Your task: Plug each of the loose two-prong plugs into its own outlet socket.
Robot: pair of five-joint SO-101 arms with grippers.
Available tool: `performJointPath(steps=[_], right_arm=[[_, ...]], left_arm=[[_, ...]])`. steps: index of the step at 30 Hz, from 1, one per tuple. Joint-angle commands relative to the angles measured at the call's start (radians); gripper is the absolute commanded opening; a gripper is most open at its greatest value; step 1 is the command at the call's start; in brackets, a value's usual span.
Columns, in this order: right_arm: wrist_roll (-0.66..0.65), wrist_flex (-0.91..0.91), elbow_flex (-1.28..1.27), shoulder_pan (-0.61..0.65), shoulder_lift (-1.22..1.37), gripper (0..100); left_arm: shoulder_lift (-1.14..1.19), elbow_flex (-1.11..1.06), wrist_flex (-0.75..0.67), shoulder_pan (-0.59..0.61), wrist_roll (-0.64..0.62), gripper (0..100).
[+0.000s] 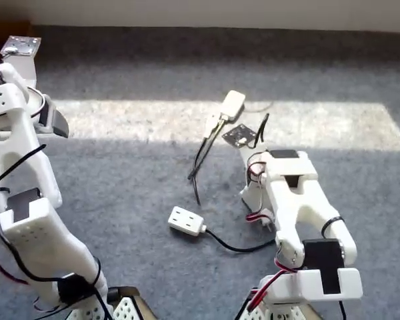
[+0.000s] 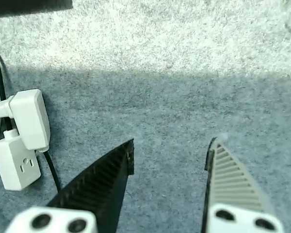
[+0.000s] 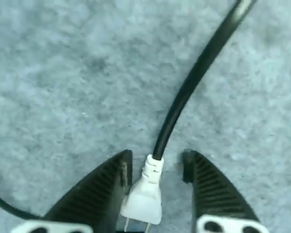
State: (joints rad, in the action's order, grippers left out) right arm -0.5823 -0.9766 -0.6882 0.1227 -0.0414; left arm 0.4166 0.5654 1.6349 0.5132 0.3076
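Judging progress from here, I put the task at an early stage: I can confirm no plug seated, and one is just at the grasping step. The right gripper [image 3: 156,155] has its jaws apart, straddling a white two-prong plug [image 3: 144,196] that lies on the grey carpet [image 3: 63,73]. One finger sits just beside the plug body and the other shows a gap, so I read it as not yet clamped. The plug's black cord [image 3: 199,73] runs away from the jaws, and its prongs point back toward the wrist.

In the high view a white outlet tap [image 1: 187,221] lies on the carpet near the right arm, with its own black lead [image 1: 233,247] curling toward that arm. Its sockets face up and look unoccupied, so I take it as a likely target. Farther out, in the sunlit strip, a white adapter [image 1: 232,103] lies with a smaller white piece [image 1: 217,123] touching it. I cannot tell whether that is a plug fully home.

The left gripper [image 2: 172,143] hangs with jaws wide apart over the carpet, holding nothing. In its wrist view a white socket cube [image 2: 17,165] lies against a white block [image 2: 31,119]; I cannot say whether they are joined or merely touching.

As I judge it, what is left is to close on this plug, carry it to a free socket and press it in, then do the same for any other loose plug.
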Motion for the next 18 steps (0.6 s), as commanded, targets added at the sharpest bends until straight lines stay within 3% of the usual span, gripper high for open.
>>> performJointPath(steps=[1,11,17,18], right_arm=[[0.009,-0.005,0.048,-0.035,-0.008,24.8],[0.012,-0.11,0.053,-0.027,-0.005,24.5],[0.077,-0.113,0.048,0.019,-0.001,0.0],[0.094,-0.11,0.053,0.031,-0.002,1.4]], left_arm=[[-0.016,0.033,0.006,-0.018,0.006,25],[-0.015,0.031,0.006,-0.013,0.006,25],[-0.012,0.031,0.006,-0.013,0.006,25],[-0.012,0.031,0.006,-0.012,0.006,25]])
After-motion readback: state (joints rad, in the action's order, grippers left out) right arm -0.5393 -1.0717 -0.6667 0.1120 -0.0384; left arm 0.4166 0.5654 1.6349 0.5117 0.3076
